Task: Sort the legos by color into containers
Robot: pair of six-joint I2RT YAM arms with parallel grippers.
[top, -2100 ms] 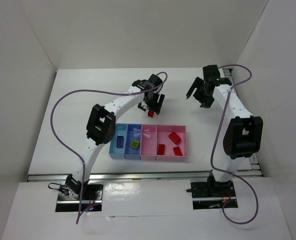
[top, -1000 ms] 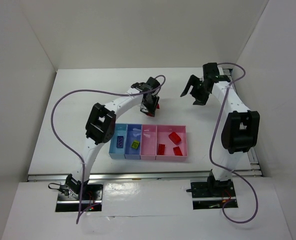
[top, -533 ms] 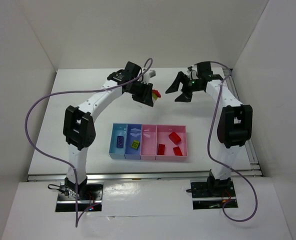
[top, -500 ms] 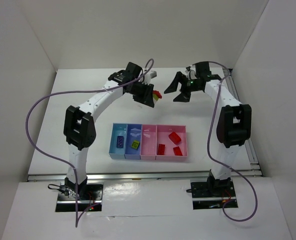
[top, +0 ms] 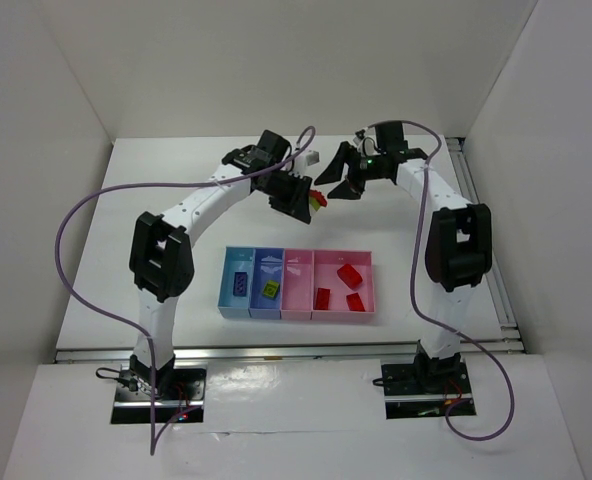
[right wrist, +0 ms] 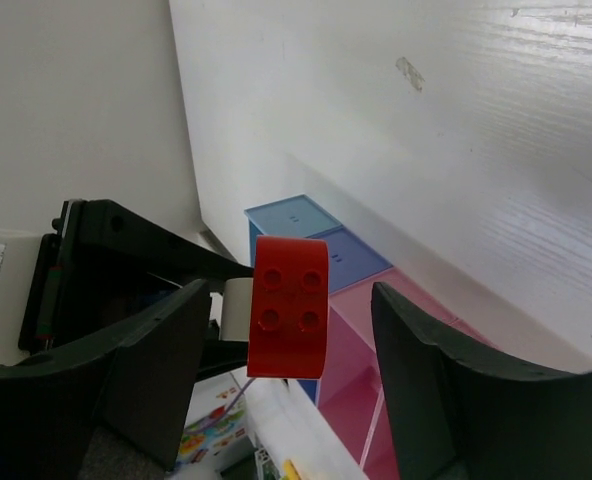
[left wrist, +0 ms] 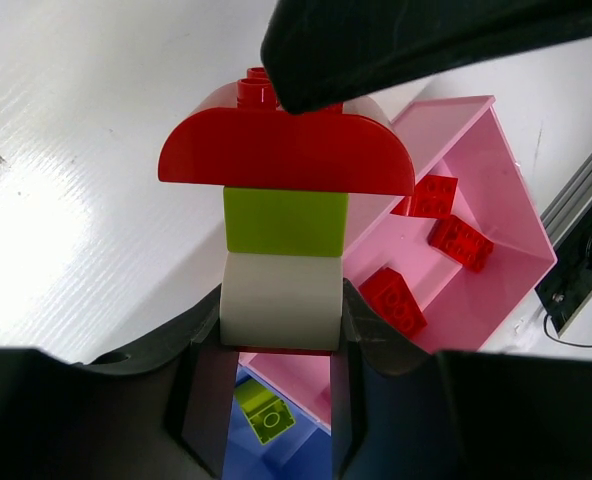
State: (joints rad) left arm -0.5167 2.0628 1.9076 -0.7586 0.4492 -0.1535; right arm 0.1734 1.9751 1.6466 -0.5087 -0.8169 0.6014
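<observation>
**A:** So, where is the stack (top: 318, 197)?

**B:** Off the desk (top: 156, 220), in the air behind the trays (top: 374, 285). The left hand (top: 306, 197) is clenched on the pale brick (left wrist: 281, 300) at the bottom. A green brick (left wrist: 286, 222) sits on that, and a red arch (left wrist: 286, 150) tops it.

**A:** And the right hand (top: 338, 181)?

**B:** Released. Its jaws are spread on either side of the arch and, in its own wrist view, are not pressing it.

**A:** How will these handle?

**B:** Light, stiff, smooth plastic, I'd judge. Nothing looks fragile, but the studs probably lock tight, so it likely needs a firm pull or twist. The arch's rounded top looks slippery. Better to pinch its flat faces while the left hand anchors the pale brick.

**A:** What differs from half a second ago?

**B:** Then the right hand stood apart from the stack, with a clear gap; now it is right up against it. Two seconds ago the left hand was low, just behind the trays; now it is higher. What lies in the trays is unchanged.
</observation>
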